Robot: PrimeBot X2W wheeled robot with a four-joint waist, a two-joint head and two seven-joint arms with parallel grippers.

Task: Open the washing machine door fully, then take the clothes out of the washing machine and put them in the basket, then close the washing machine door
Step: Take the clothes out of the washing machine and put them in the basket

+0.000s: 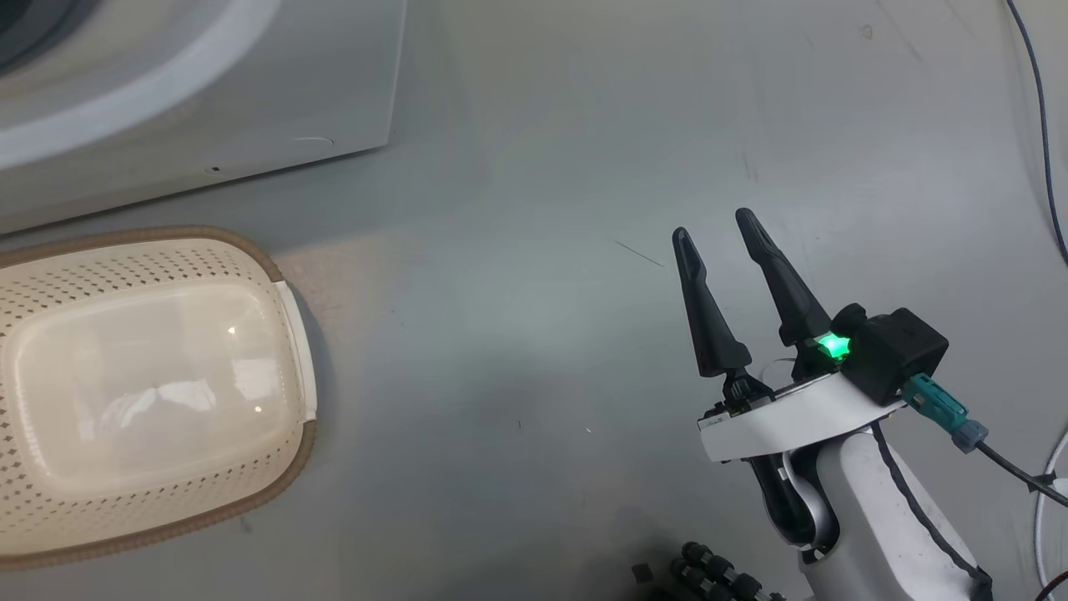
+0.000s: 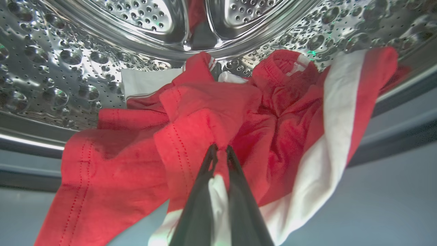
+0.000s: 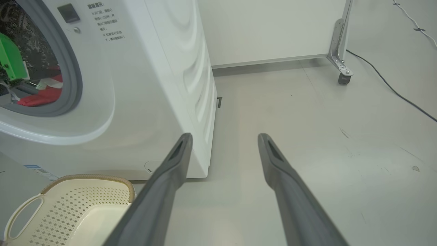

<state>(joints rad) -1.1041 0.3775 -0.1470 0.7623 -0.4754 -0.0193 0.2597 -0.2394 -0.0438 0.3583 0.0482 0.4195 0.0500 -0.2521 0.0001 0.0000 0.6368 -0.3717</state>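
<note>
**Taking the clothes out of the drum**

Grips a fold of the clothes [image 2: 205, 112] with the left tool [image 2: 218, 150], both fingers clenched together on red and white fabric inside the steel drum [image 2: 68, 61]. Finds the rest of the bundle spread around this fold, with one white panel hanging over the lower lip of the drum toward the outside.

Holds the right tool [image 1: 712, 225] released, fingers wide apart and grasping nothing, above the bare floor [image 1: 542, 167] and well apart from the washing machine [image 3: 153, 85]. Sees from the right wrist the round opening uncovered, with the grey gasket [image 3: 73, 78] around it and some red cloth low inside. Has the basket [image 1: 150, 260] standing on the floor just in front of the machine, with no garment in it yet.

Appears to be in the second step of the task: grasp made, lifting out not yet begun.

Calls next for a slow pull backward and a little upward, so that the fabric passes over the gasket without catching. Then needs a carry to above the basket and a release there. Probably requires a second grasp, because one fold may not bring the whole bundle. Leaves the closing of the washing machine door for the end.
</note>
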